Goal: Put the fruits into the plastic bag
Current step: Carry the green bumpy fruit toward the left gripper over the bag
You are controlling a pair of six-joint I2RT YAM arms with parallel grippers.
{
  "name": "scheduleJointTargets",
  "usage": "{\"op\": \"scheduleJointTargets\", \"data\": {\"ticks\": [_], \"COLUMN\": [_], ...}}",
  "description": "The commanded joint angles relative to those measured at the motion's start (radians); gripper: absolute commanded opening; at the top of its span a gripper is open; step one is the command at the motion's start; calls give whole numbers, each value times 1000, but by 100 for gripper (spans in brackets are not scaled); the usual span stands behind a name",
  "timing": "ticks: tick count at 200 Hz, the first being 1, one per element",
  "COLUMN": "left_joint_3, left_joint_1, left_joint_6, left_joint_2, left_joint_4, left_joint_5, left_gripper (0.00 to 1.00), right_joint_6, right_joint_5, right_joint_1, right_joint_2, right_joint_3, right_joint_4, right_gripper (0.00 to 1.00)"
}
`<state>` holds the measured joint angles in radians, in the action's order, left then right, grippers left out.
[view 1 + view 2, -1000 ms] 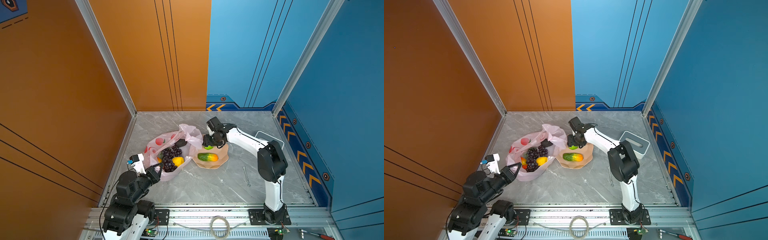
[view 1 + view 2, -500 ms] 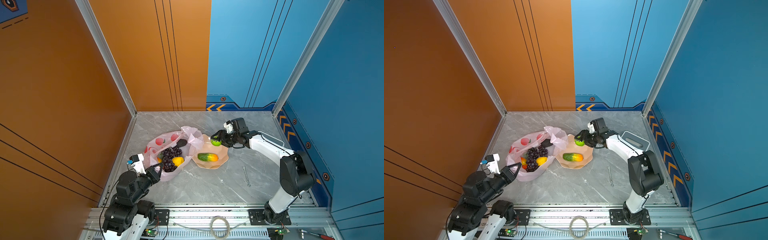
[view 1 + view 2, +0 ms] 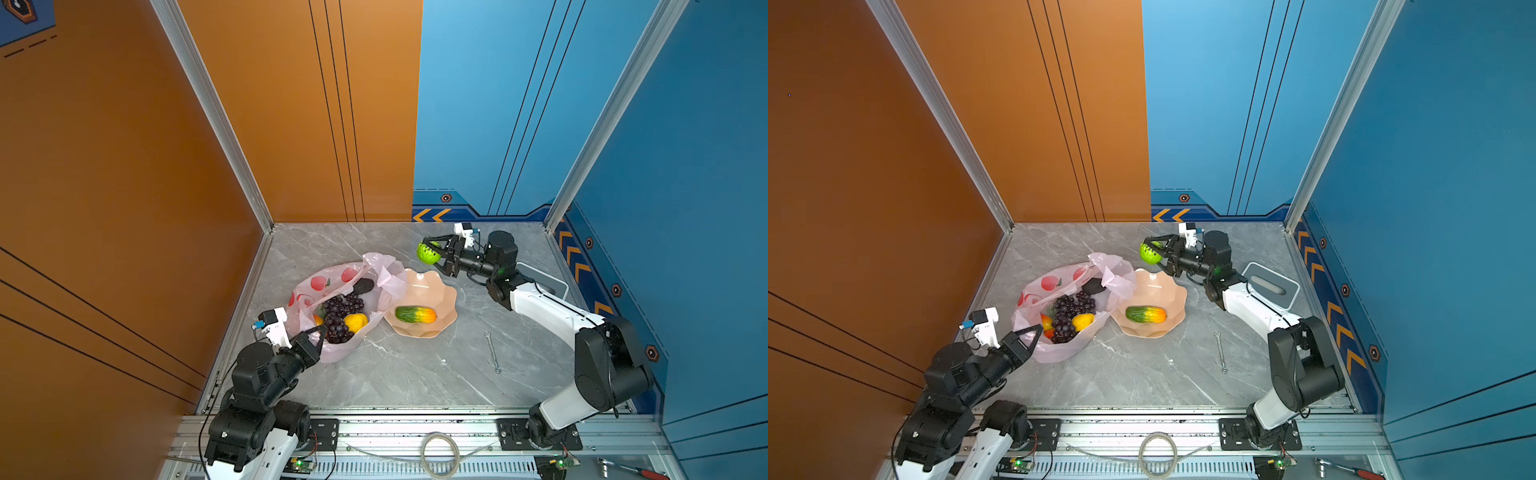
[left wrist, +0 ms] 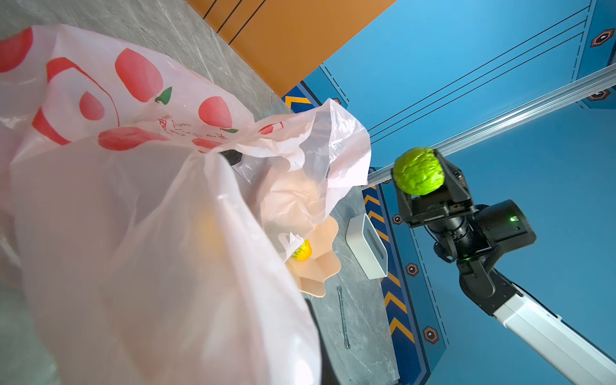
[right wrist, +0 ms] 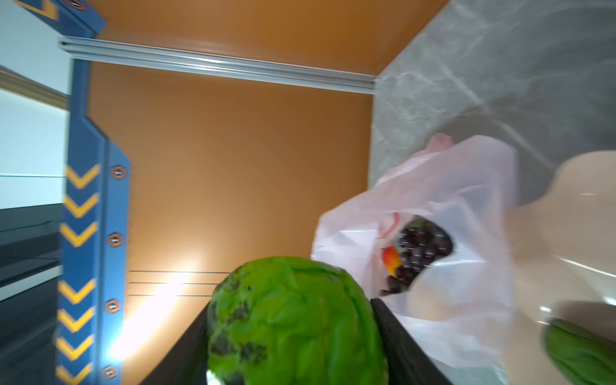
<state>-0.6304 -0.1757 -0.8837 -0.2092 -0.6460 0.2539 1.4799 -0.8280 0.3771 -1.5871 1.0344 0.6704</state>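
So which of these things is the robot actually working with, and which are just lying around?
Part of the job: plastic bag, its edge pinched by the left hand; grapes, lemon and avocado inside it; bumpy green ball in the right hand; green-orange fruit.
Just lying about: wrench, white box; the peach bowl only holds that fruit.
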Motion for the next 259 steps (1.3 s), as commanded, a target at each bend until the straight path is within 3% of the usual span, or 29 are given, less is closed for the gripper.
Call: {"op": "scheduleJointTargets", "data": {"ticks": [1,27,110,167,189,207,238,259], "left_joint_3": [-1,1,1,0,-1,-1,-2,-2], "left_joint_1": [9,9,8,9,9,9,10,9], "left_joint_6": [-3,-4,-6,-4,-4,-6,-9,-11], "left_joint_2": [13,15,24,22,17,16,18,21], "left_joint_4": [23,23,20,19,20,22,25,25], "left_joint_5": [1,0,6,4,4,3,6,6], "left_gripper": [0,0,0,0,0,0,0,0], "right_joint_6": [238,256,149,-22,-179,-370,-764,-885], "right_joint_5": [-22,-5,12,24,43,91,306,444], "right_joint_1": [46,108,277,318,358,384,464,513], "right_joint_2": [-50,-95,-304,-324,-276,-230,-225,-271], "right_joint_3": [22,65,200,211,227,275,480,605], "right_joint_4": [337,366,254,70,-121,-404,-977,-1178], "right_gripper": [62,62,59,58,59,59,59,59]}}
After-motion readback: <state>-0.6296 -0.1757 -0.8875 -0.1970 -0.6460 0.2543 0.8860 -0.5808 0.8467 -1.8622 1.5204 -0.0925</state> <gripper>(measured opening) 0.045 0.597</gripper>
